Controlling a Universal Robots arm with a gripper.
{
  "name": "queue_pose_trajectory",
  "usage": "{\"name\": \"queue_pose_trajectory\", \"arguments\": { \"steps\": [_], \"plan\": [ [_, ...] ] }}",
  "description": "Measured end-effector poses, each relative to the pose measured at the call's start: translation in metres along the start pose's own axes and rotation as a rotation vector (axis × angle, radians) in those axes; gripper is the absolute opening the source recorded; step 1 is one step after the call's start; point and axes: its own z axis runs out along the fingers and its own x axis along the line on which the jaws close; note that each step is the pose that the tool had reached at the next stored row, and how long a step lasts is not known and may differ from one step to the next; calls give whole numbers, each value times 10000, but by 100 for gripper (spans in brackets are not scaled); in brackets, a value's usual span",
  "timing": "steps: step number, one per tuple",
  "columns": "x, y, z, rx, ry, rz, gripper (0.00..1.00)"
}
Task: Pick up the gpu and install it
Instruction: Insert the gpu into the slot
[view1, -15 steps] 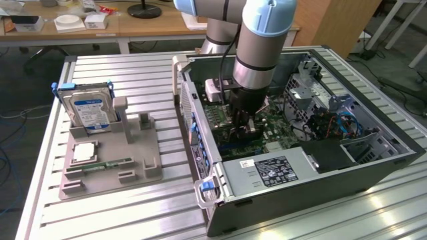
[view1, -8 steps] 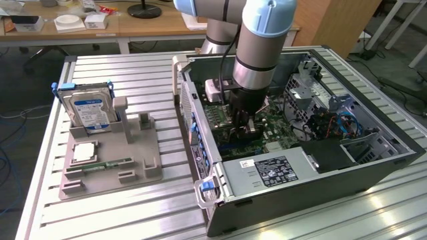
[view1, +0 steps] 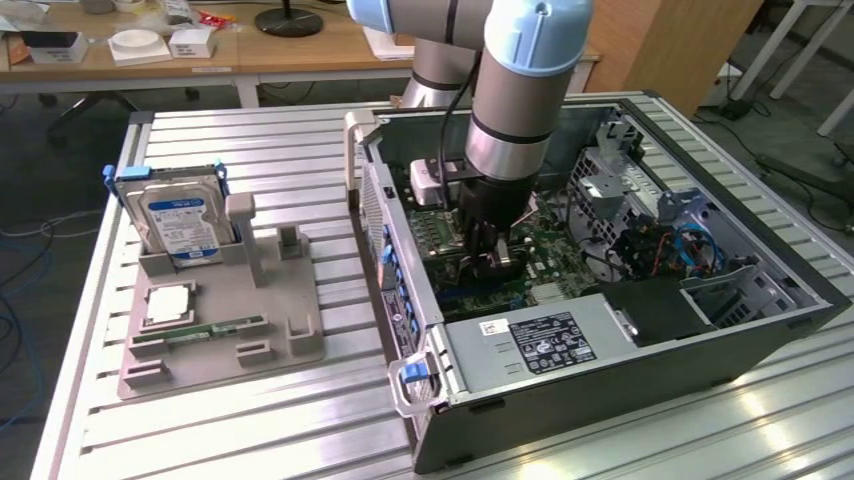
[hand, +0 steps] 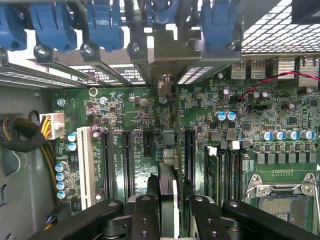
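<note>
The end effector (hand: 172, 216) is deep inside the open computer case (view1: 747, 325), its black, bolted fingers (hand: 145, 215) pinching the gpu (hand: 168, 177) from both flat sides. In the wrist view the gpu is seen edge-on, a thin dark card with a pale strip along it. It stands upright over the green motherboard (hand: 130, 107) and runs parallel to the long black expansion slots (hand: 128, 162). It sits between two of those slots, near a white slot (hand: 85, 165); whether its edge is seated cannot be told.

Ahead of the card, a row of glossy blue plastic clips (hand: 55, 25) lines the metal rear wall of the case. A square, metal-framed processor socket (hand: 280, 196) is next to the slots.

In the exterior view the case lies on its side on a ribbed aluminium desk (view1: 267, 425), with a boxy silver power supply (view1: 534, 345) at its near end. On the exterior view's left, a matte grey moulded tray (view1: 274, 300) holds an upright silver hard drive (view1: 180, 215) with a blue label and a narrow green memory stick (view1: 200, 330) standing on its long edge.
</note>
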Motion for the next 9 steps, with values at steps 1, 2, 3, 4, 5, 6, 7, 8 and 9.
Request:
{"name": "queue_pose_trajectory", "arguments": {
  "steps": [1, 2, 3, 4, 5, 6, 7, 8, 9],
  "plan": [
    [0, 0, 0, 0, 0, 0, 28],
    [0, 0, -2, 0, 0, 0, 28],
    [0, 0, -7, 2, -5, 0, 28],
    [-1, 0, -14, 3, -8, 1, 28],
    [0, -1, -23, 1, -3, 0, 28],
    [-1, 0, -25, 1, -3, 1, 28],
    [0, -1, -27, 1, -3, 1, 28],
    [0, 0, -29, 1, -3, 1, 28],
    [0, -1, -31, 1, -4, 1, 28]
  ]
}}
